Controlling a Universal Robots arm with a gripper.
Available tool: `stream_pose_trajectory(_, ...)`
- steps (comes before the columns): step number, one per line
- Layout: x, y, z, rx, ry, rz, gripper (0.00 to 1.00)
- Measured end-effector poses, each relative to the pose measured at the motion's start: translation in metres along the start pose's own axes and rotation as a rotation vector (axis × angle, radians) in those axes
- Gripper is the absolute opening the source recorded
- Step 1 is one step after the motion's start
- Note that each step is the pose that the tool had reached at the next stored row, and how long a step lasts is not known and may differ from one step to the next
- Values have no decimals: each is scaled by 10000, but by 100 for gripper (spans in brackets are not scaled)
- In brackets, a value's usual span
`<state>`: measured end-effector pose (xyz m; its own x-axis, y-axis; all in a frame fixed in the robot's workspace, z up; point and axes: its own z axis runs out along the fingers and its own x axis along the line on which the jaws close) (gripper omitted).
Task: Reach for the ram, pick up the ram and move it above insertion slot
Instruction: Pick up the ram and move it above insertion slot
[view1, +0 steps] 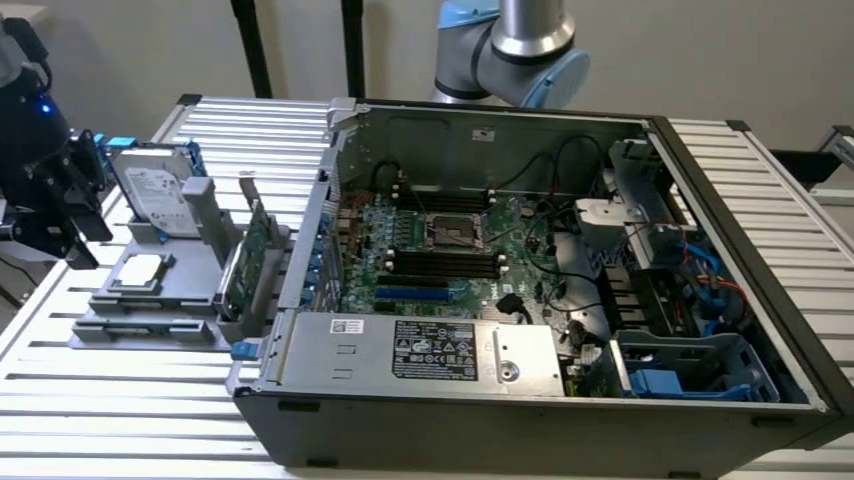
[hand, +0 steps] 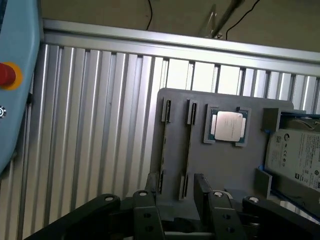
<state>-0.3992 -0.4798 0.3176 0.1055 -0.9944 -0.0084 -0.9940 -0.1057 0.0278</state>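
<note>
The ram (hand: 187, 150) is, as far as we can tell, the thin dark strip seen edge-on between two pairs of end holders in the grey fixture (hand: 235, 170). It stands on its long edge in the row beside the processor chip (hand: 227, 125). The hard drive (hand: 300, 155) lies beyond that chip. We cannot make out its green face or its chips from here.

We judge it light, stiff and thin, and fragile too. It should lift easily but would not forgive twisting or a hard squeeze. The best hold looks to be across its two flat faces near the middle of the upper edge, clear of the contact edge seated in the holders.

Its long axis runs straight from one holder pair to the other. In the exterior view that is roughly along the fixture's front edge, from the exterior view's left to its right.

The tool (hand: 182, 220) hangs above the near end of that row with its jaws partly open and nothing between them. One finger stands to each side of the strip's line, clear of it.

The fixture rests on the ribbed metal surface (hand: 100, 125). The wider expansion card (view1: 244, 265) stands between it and the open computer case (view1: 534, 425). The dark memory slots (view1: 441, 262) lie well apart from the tool.
</note>
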Motion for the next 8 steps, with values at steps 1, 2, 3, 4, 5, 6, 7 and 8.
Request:
stream_pose_trajectory(1, -1, 21, 20, 4, -1, 14, 42)
stream_pose_trajectory(2, -2, 34, 40, 5, -2, 26, 42)
stream_pose_trajectory(3, 0, 40, 60, 8, -3, 29, 42)
stream_pose_trajectory(4, 2, 44, 76, 7, -2, 29, 42)
stream_pose_trajectory(5, 5, 47, 94, 6, -1, 29, 42)
stream_pose_trajectory(6, 7, 49, 113, 7, -2, 30, 42)
stream_pose_trajectory(7, 9, 50, 130, 7, -1, 32, 42)
stream_pose_trajectory(8, 11, 49, 149, 7, -1, 32, 42)
